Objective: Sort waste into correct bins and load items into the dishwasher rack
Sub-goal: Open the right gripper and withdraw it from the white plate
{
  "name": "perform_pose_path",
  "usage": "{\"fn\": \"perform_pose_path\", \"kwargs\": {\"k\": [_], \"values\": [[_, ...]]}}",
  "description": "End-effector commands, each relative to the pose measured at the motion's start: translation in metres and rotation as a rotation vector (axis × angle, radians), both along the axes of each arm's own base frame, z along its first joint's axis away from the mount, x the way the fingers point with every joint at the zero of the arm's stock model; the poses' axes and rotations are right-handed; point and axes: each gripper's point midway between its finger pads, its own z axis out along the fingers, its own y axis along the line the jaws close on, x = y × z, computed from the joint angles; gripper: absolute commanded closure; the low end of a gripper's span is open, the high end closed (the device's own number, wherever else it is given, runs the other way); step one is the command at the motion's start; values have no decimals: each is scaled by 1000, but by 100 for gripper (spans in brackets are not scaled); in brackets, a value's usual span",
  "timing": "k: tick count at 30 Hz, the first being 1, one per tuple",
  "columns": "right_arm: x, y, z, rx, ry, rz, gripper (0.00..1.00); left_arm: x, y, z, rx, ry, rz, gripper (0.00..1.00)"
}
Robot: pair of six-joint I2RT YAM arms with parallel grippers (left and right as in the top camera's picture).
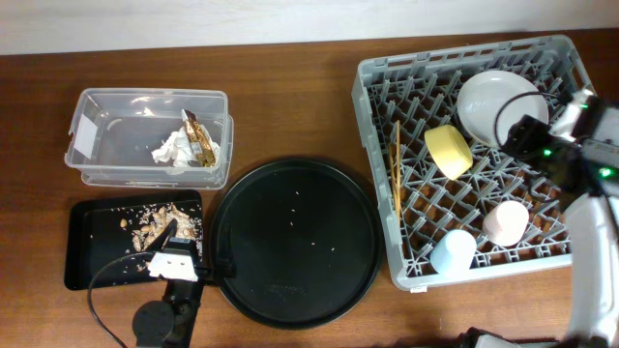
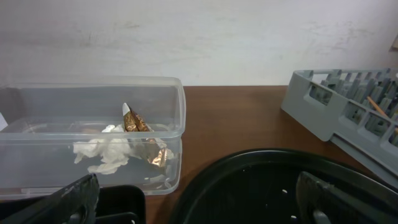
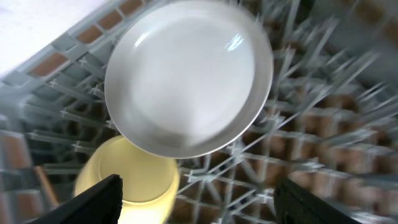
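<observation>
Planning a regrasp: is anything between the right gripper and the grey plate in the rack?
Nothing visible. The open right gripper hangs above the plate, its face bare; the yellow bowl sits beside it.

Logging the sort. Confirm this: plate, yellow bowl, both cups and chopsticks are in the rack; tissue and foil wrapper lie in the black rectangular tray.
Wrong on the bin: the tissue and foil wrapper lie in the clear tub, not the black rectangular tray, as the overhead view shows. The rest is right.

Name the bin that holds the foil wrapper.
The clear tub, behind the shallow black tray; the wrapper lies inside with white tissue, while the tray holds brown crumbs.
</observation>
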Motion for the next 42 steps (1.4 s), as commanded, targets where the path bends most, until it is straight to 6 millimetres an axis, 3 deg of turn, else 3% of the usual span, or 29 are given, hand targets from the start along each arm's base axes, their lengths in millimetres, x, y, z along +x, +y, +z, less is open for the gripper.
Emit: {"fn": "perform_pose_path", "kwargs": {"k": [1, 3, 7, 11, 14, 17, 21, 23, 25, 27, 33, 37, 42], "values": [[9, 7, -29, 328, -7, 36, 22, 0, 0, -2, 12, -3, -3, 1], [12, -5, -51, 359, 29, 7, 22, 0, 0, -2, 12, -3, -3, 1], [23, -13, -76, 370, 49, 1, 22, 0, 0, -2, 12, -3, -3, 1], [34, -22, -82, 348, 19, 1, 24, 0, 0, -2, 12, -3, -3, 1], [41, -27, -78, 330, -12, -5, 38, 0, 0, -2, 12, -3, -3, 1], [38, -39, -89, 303, 25, -77, 30, 0, 0, -2, 12, -3, -3, 1], [37, -39, -110, 338, 72, -106, 30, 0, 0, -2, 12, -3, -3, 1], [37, -39, -120, 356, 90, -119, 41, 0, 0, -2, 12, -3, -3, 1], [40, -41, -121, 354, 81, -119, 64, 0, 0, -2, 12, -3, -3, 1], [42, -42, -117, 348, 64, -115, 81, 0, 0, -2, 12, -3, -3, 1], [45, -40, -100, 341, 22, -98, 96, 0, 0, -2, 12, -3, -3, 1], [47, -27, -59, 355, -76, -30, 96, 0, 0, -2, 12, -3, -3, 1], [29, -16, 6, 207, -163, 0, 96, 0, 0, -2, 12, -3, -3, 1]]}}
